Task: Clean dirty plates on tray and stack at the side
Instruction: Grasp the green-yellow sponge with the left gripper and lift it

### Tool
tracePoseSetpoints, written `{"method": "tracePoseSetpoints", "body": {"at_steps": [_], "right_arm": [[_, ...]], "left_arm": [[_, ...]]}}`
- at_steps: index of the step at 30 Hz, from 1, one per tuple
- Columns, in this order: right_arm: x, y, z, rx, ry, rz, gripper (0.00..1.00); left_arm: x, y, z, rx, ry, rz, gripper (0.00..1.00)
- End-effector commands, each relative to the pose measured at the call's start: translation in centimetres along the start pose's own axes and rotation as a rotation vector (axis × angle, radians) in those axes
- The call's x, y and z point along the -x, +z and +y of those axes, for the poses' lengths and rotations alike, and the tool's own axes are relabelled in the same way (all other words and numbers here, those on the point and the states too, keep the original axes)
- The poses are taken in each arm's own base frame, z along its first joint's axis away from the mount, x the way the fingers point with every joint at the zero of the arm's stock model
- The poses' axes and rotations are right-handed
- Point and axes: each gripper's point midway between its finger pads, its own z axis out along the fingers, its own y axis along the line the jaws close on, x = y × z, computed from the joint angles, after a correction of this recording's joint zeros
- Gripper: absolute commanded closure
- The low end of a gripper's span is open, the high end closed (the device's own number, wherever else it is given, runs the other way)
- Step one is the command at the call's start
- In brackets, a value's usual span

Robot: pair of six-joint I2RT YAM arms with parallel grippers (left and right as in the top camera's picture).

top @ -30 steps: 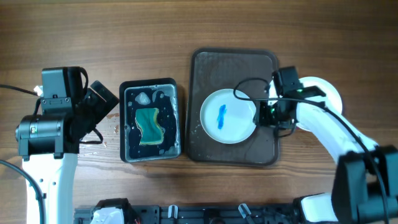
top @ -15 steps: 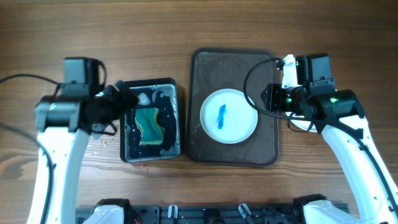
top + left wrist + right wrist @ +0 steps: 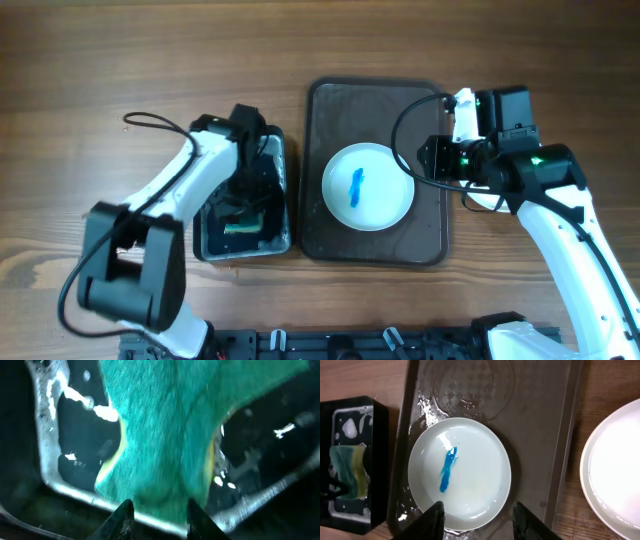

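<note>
My fingers stand apart at the bottom edge, their tips over the near end of a green sponge with a yellow edge. It lies in a wet black basin. All is blurred; whether I grip the sponge I cannot tell.

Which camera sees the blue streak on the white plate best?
The right wrist view: the blue streak on the round white plate looks big and sharp. Overhead shows it small; the left wrist view misses it.
</note>
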Motion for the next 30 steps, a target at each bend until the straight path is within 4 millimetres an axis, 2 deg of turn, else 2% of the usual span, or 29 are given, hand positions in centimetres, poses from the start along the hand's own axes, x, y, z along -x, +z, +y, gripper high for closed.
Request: {"method": "tracePoseSetpoints", "body": {"at_steps": [1, 3, 6, 8, 12, 13, 14, 15, 16, 19, 22, 25, 30], "right_arm": [[0.1, -0.1, 0.2, 0.014, 0.012, 0.003, 0.55], [0.1, -0.1, 0.2, 0.014, 0.012, 0.002, 0.55], [0.1, -0.1, 0.2, 0.014, 0.012, 0.003, 0.55], [0.1, -0.1, 0.2, 0.014, 0.012, 0.003, 0.55], [0.0, -0.1, 0.2, 0.014, 0.013, 0.007, 0.56], [0.0, -0.1, 0.2, 0.013, 0.013, 0.008, 0.56], [0.0, -0.1, 0.2, 0.013, 0.013, 0.009, 0.56], [0.0, -0.1, 0.2, 0.013, 0.013, 0.009, 0.56], [0.0, -0.1, 0.2, 0.013, 0.013, 0.009, 0.56], [0.0, -0.1, 0.2, 0.013, 0.014, 0.009, 0.56], [0.0, -0.1, 0.2, 0.013, 0.014, 0.009, 0.55], [-0.1, -0.1, 0.2, 0.013, 0.014, 0.01, 0.55], [-0.1, -0.1, 0.2, 0.013, 0.023, 0.01, 0.55]], "left_arm": [[1.3, 1.6, 0.4, 0.072, -0.041, -0.037, 0.79], [2.0, 1.9, 0.2, 0.072, -0.041, -0.065, 0.96], [3.5, 1.8, -1.2, 0.019, -0.024, -0.128, 0.96], [3.8, 1.6, -1.6, 0.002, 0.012, -0.141, 0.96], [3.3, -0.9, -2.1, -0.039, 0.079, -0.123, 0.96], [3.1, -2.8, -1.9, -0.049, 0.084, -0.136, 0.73], [3.2, -3.4, -1.9, -0.058, 0.1, -0.149, 0.56], [3.3, -4.0, -1.8, -0.062, 0.108, -0.168, 0.34], [3.7, -4.5, -1.6, -0.055, 0.121, -0.2, 0.22], [5.3, -5.1, -0.3, 0.017, 0.102, -0.294, 0.21], [7.1, -4.5, -0.6, 0.019, 0.086, -0.369, 0.31], [8.2, -2.2, -1.6, -0.01, 0.08, -0.405, 0.43], [7.9, 2.4, -1.2, 0.009, 0.083, -0.383, 0.83]]}}
